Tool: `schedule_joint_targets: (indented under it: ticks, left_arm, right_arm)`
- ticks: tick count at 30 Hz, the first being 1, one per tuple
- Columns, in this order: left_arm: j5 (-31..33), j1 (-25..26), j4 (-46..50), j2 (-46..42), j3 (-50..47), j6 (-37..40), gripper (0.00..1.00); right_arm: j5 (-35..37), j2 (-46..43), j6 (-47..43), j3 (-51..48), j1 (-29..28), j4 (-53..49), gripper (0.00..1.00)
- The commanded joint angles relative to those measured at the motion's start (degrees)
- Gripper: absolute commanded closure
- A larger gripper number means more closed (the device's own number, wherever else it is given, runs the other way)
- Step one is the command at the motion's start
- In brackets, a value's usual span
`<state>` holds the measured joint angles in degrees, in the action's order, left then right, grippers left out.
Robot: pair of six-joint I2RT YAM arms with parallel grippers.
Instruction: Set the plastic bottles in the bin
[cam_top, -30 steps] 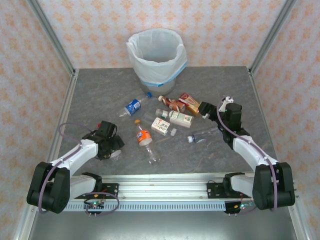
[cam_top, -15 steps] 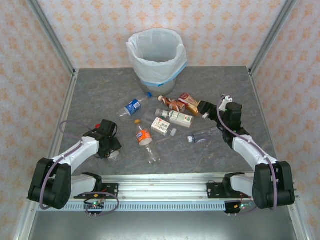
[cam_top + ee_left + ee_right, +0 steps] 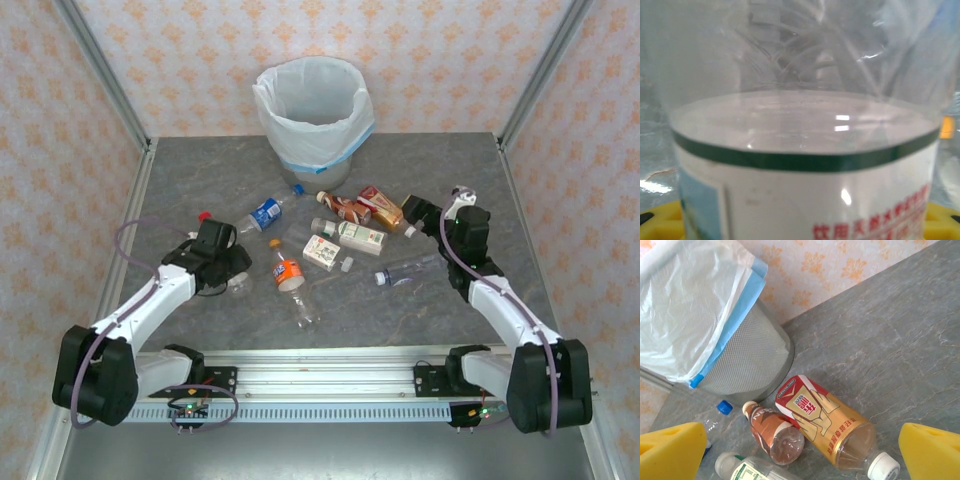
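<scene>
Your L gripper is clamped on a clear bottle w/ white-green label, low over the table, left side, well short of the bin. R gripper gapes wide above the red-gold bottle. Bin looks empty. Approx. seven other bottles lie mid-table, so barely started, I'd say.

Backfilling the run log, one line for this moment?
left end effector: shut on white-labelled bottle | right end effector: open, by red-gold bottle | other bottles: lying on table before bin
</scene>
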<state>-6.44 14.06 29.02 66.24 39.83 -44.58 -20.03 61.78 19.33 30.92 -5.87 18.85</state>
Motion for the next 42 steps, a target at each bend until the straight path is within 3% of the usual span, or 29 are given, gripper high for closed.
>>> schedule_joint_targets:
  ticks: [1, 8, 15, 25, 35, 42]
  left_arm:
    - [2.24, 1.13, -0.44, -1.59, 4.55, -1.39, 0.45]
    - [2.84, 1.84, -6.71, 0.05, 12.62, -0.22, 0.47]
    - [3.91, 2.0, -11.18, 8.28, 28.5, 5.42, 0.49]
    - [-3.92, 2.02, -14.72, 27.41, 57.12, 9.41, 0.5]
    - [-5.88, 2.19, -13.1, 47.18, 82.57, 13.41, 0.49]
    - [-3.54, 3.53, -4.86, 61.58, 103.37, 22.18, 0.49]
  right_arm:
    - [3.91, -2.55, 0.72, -1.45, -0.35, -0.16, 0.01]
    - [4.6, -5.12, 1.35, -2.79, -0.33, -0.46, 0.01]
    - [4.83, -6.47, -0.11, -1.78, -0.37, -2.65, 0.01]
    - [4.83, -8.33, -1.06, -1.67, -0.32, -5.0, 0.01]
    - [5.26, -9.48, -2.07, -1.71, -0.37, -7.22, 0.01]
    - [6.14, -10.23, -2.3, -2.09, -0.37, -8.28, 0.01]
